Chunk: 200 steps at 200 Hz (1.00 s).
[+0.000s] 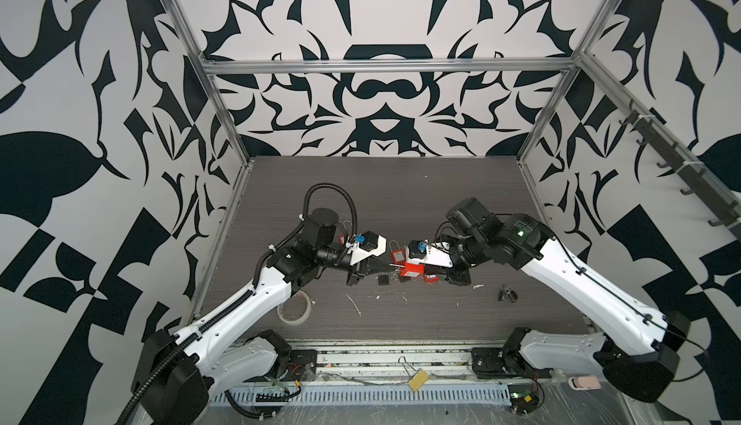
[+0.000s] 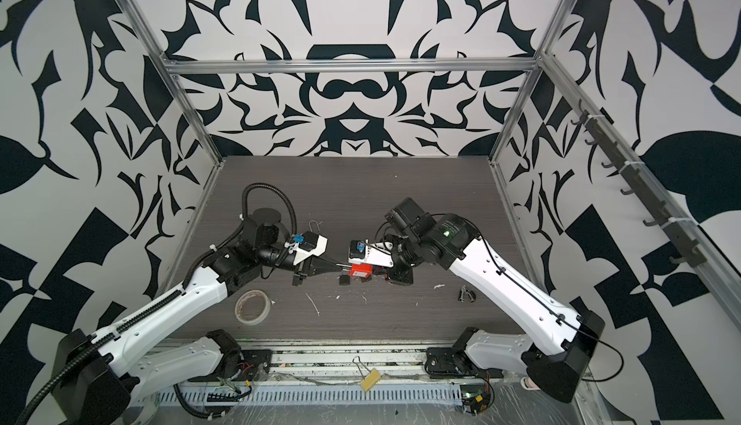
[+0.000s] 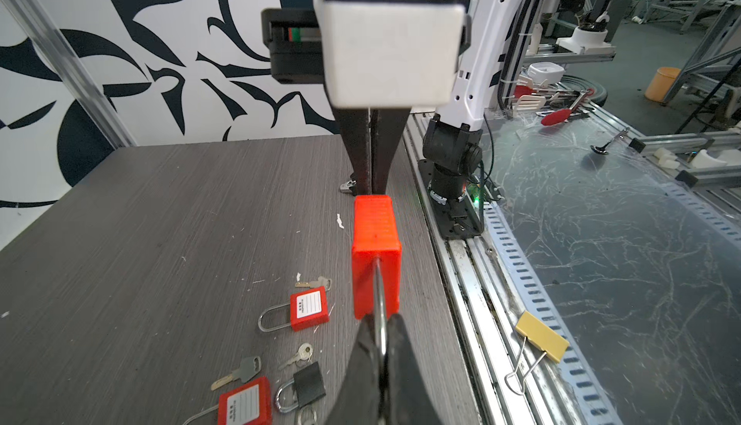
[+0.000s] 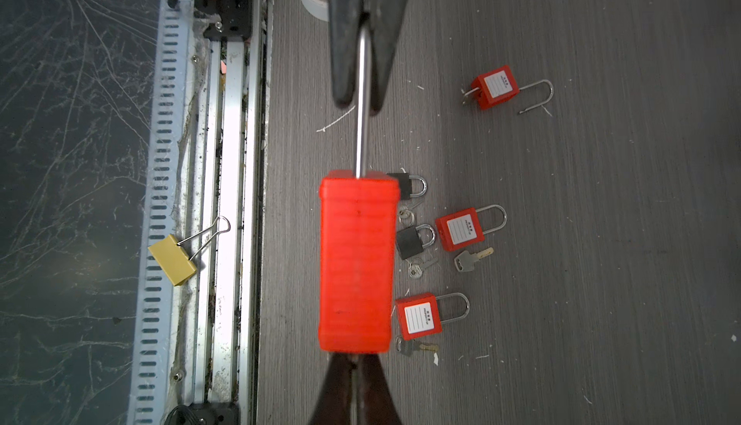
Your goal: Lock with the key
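Two grippers share one red padlock (image 4: 355, 262), held up off the table (image 1: 401, 194) between their fingertips. The left gripper (image 4: 361, 102) is clamped tight on the steel shackle (image 4: 363, 142), a little way out from the body. The right gripper (image 4: 356, 359) is pinched together against the body's opposite end. What sits between its fingers is hidden, so can't tell if a key is in there. On the table below, off to one side of both fingertips: two small red padlocks (image 4: 461, 228) (image 4: 421, 316), two black padlocks (image 4: 413, 240) (image 4: 405, 184) and four loose keys (image 4: 467, 260) (image 4: 417, 270) (image 4: 409, 346). A third small red padlock (image 4: 495, 88) lies farther out, level with the left fingers, shackle swung open. Tape roll (image 1: 294, 310) lies back behind the left fingers, beside that arm. Yellow binder clip (image 4: 172, 260) lies on the slotted rail off the table edge, on the far side of the fingers from the spare locks.
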### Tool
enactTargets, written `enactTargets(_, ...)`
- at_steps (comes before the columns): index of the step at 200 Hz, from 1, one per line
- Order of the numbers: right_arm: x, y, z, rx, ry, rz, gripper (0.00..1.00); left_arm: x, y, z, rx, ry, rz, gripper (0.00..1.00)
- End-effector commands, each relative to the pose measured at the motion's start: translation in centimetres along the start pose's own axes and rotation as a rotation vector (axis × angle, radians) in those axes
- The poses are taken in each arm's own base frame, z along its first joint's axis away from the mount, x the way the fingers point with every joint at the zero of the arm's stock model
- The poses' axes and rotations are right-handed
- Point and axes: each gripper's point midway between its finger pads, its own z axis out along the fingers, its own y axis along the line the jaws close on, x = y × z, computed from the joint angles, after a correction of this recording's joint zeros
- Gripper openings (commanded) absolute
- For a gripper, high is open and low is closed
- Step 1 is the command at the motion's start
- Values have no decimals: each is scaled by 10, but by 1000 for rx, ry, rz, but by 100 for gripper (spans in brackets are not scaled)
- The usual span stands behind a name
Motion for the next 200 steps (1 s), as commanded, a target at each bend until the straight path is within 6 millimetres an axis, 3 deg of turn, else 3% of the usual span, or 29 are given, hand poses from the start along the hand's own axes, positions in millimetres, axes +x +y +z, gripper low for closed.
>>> enactTargets(1,30,10,-4,-48,91,24,0,-6,2,-3,-4,4,23,0)
enactTargets(35,46,-1,3,-20,156,-16,0,-1,9,-2,-11,16,4,0)
enactTargets(100,40,-18,-5,32,174,-82,0,8,25,6,6,68,-74,0)
enactTargets(130,35,-8,-7,-32,125,-48,0,6,29,5,21,50,-74,0)
enactTargets(155,27,2,-7,-137,87,13,0,3,30,4,5,50,24,0)
enactTargets(200,27,2,2,-218,93,52,0,7,36,5,-11,69,128,0)
